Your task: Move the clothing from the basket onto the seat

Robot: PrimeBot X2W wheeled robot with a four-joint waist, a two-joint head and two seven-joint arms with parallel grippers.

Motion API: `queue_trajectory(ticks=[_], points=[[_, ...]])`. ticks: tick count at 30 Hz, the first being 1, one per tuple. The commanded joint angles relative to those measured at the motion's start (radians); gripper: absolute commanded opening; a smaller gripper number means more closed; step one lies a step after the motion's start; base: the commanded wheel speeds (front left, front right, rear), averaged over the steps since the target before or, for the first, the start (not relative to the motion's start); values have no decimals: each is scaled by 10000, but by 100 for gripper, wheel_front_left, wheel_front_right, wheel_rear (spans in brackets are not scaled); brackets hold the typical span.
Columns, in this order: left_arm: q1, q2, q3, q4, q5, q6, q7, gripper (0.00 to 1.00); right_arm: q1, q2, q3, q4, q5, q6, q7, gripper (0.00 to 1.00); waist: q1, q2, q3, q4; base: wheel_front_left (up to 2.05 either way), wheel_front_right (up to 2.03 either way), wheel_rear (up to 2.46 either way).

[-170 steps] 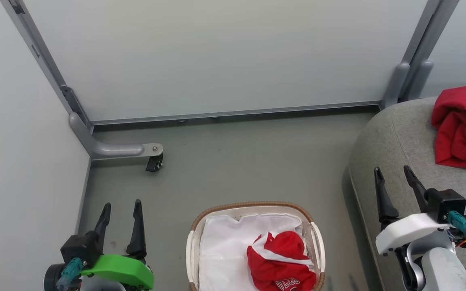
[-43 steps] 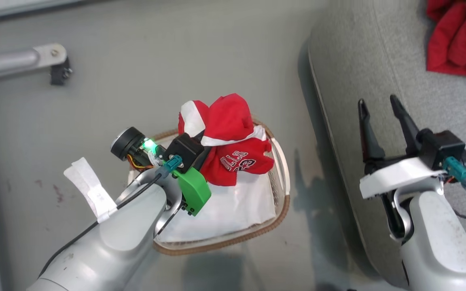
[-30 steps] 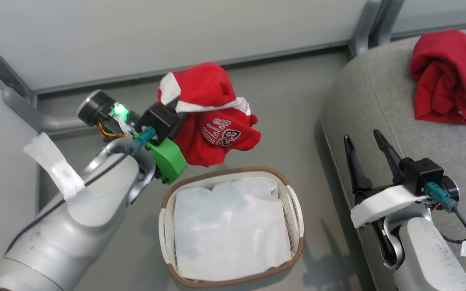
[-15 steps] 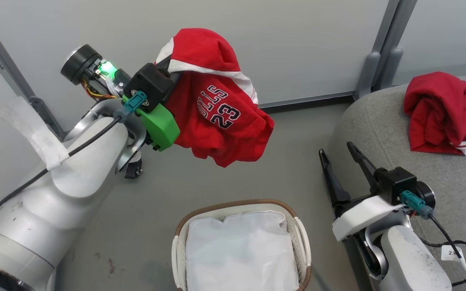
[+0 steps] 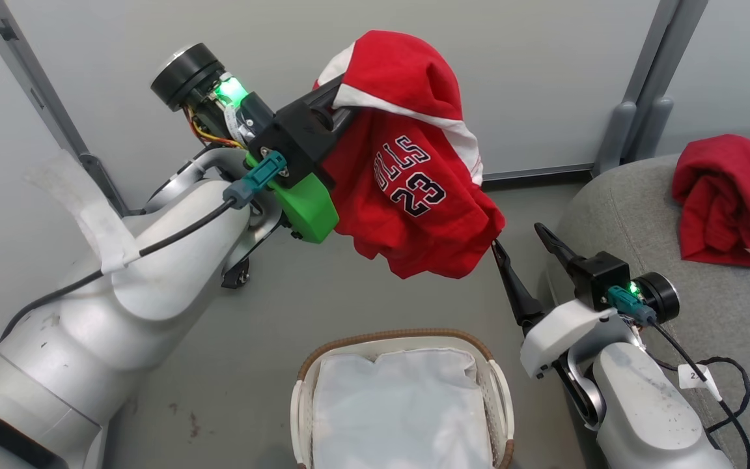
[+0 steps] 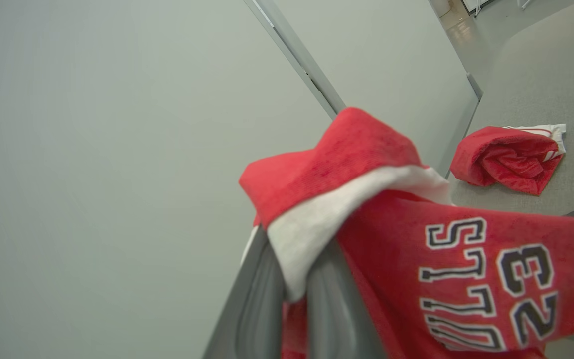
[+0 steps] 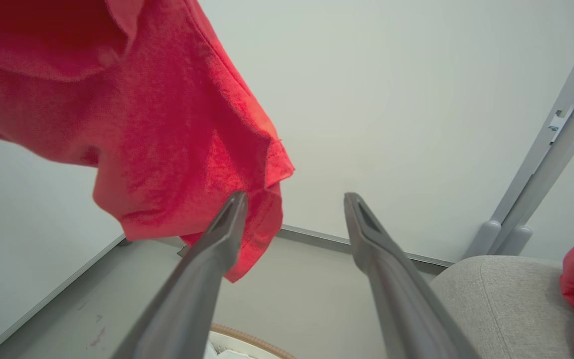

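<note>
At the left of the head view the pale left arm reaches up towards the upper middle; the left gripper (image 6: 294, 249) has its two fingers pressed together on the white trim band (image 5: 414, 117) of a red jersey (image 5: 414, 195), as the left wrist view shows close up; the jersey hangs in the air at the centre of the frame, bunched over the fingers and drooping to the lower right, soft bright red with tilted dark letters and a "23" edged in white; below it, at the bottom centre, the oval basket (image 5: 375, 340) stands on the grey floor (image 5: 323, 293), with its brown woven rim, and only its white cloth liner (image 5: 401, 404) shows inside; right of centre the right gripper (image 5: 517, 236) is spread and holds nothing, one fingertip just at the jersey's lower hem, though contact cannot be told; at the right lies the grey woven seat (image 5: 622, 221); on it, far right, rests a second crumpled red garment (image 5: 726, 195) with white trim.
</note>
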Motion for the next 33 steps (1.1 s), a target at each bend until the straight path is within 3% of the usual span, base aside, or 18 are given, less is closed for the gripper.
queue_trajectory(ticks=[1, 9, 19, 20, 21, 23, 33], points=[[-206, -47, -14, -84, -90, 5, -5, 0, -157, -37, 9, 227, -46, -14, -49, 100, 1, 0, -8, 59, 0, 0, 0], [-276, -234, -185, -611, -146, 5, -4, 0, -901, -373, 1131, 1230, 897, -14, -49, 100, 1, 0, -44, 252, 0, 0, 0], [-144, -348, -344, -1033, -357, 5, -4, 0, -1557, -1311, 3592, 795, 3057, -14, -49, 100, 1, 0, -58, 469, 0, 0, 0], [-81, -322, -332, -1026, -386, 5, -4, 0, -1626, -1401, 3772, 731, 3207, -14, -49, 66, 1, 0, -59, 483, 0, 0, 0], [-38, -309, -331, -1033, -409, 4, -4, 0, -1670, -1480, 3881, 697, 3293, -14, -49, 38, 1, 0, -60, 493, 0, 0, 0], [63, -279, -295, -1022, -484, 4, -4, 0, -1727, -1588, 4111, 677, 3437, -14, -49, 0, 1, 0, -60, 514, 0, 0, 0], [637, -133, -24, -667, -885, 4, -4, 0, -1684, -1694, 4193, 586, 3407, -14, -49, 0, 1, 0, -76, 476, 0, 0, 0]])
